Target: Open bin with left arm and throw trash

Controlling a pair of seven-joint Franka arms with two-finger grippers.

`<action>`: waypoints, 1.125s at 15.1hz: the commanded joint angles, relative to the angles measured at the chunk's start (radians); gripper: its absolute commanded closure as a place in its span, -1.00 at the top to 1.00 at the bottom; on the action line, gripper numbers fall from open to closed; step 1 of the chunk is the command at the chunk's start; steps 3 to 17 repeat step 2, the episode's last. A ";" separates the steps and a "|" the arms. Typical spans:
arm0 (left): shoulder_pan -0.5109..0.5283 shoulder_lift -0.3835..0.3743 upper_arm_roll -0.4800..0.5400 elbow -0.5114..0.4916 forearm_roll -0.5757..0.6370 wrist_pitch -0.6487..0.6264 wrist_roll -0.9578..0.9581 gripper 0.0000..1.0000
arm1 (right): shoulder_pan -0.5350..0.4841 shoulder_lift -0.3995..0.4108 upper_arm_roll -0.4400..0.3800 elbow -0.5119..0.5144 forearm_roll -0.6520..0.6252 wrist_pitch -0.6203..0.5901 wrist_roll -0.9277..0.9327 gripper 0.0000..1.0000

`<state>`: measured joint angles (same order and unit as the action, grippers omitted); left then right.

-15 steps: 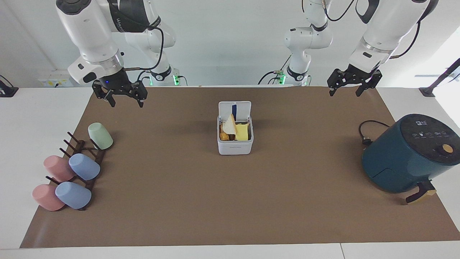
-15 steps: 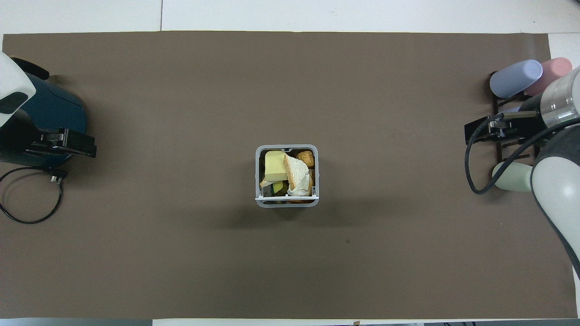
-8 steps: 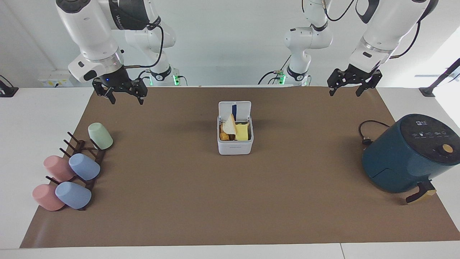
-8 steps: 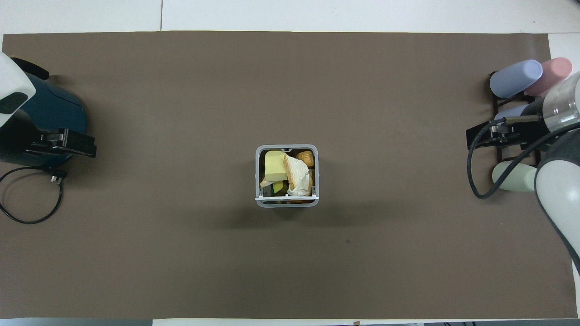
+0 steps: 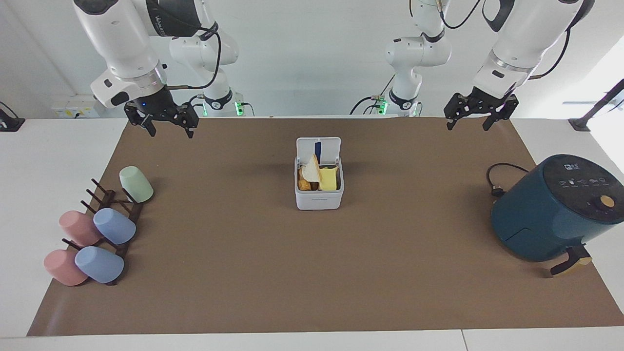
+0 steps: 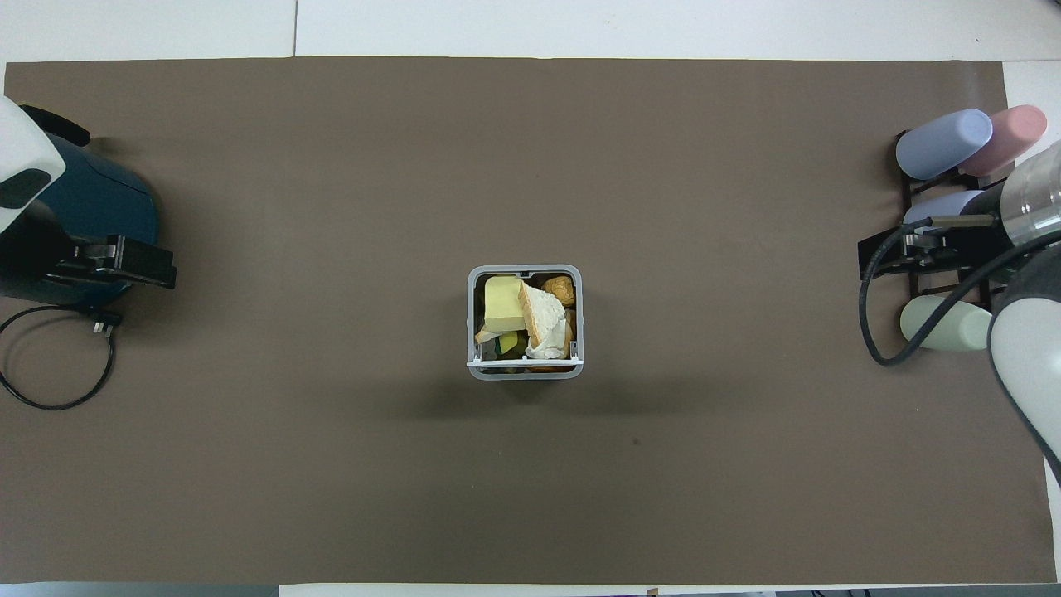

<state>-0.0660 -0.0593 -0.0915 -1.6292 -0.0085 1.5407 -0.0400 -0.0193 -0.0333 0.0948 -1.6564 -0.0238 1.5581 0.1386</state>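
The white bin point(image 5: 319, 199) point(image 6: 472, 323) stands mid-mat with its lid point(image 5: 318, 145) hinged upright, blue strip showing. The trash lies inside it: a yellow block point(image 5: 328, 179) point(image 6: 501, 303), a pale bread wedge point(image 5: 311, 170) point(image 6: 543, 313) and a golden-brown fried lump point(image 5: 304, 185) point(image 6: 559, 290). My left gripper point(image 5: 474, 123) hangs open and empty in the air over the mat's corner at the left arm's end, well away from the bin. My right gripper point(image 5: 170, 131) hangs open and empty over the mat's corner at the right arm's end.
A dark teal air fryer point(image 5: 551, 214) with a black cable point(image 5: 496, 181) sits at the left arm's end of the table. A dark wooden rack point(image 5: 122, 214) at the right arm's end holds several pastel cups. A brown mat point(image 5: 312, 273) covers the table.
My right gripper has risen a little and drawn back toward its base. The left arm, the bin and the trash have not moved.
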 commanded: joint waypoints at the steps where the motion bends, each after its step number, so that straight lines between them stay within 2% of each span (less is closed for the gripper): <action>1: 0.008 -0.024 -0.008 -0.021 0.025 -0.002 0.012 1.00 | -0.017 -0.008 0.011 0.007 0.005 -0.023 0.022 1.00; 17: 0.008 -0.024 -0.008 -0.021 0.025 -0.002 0.012 1.00 | -0.016 -0.008 0.013 0.007 0.005 -0.021 0.036 1.00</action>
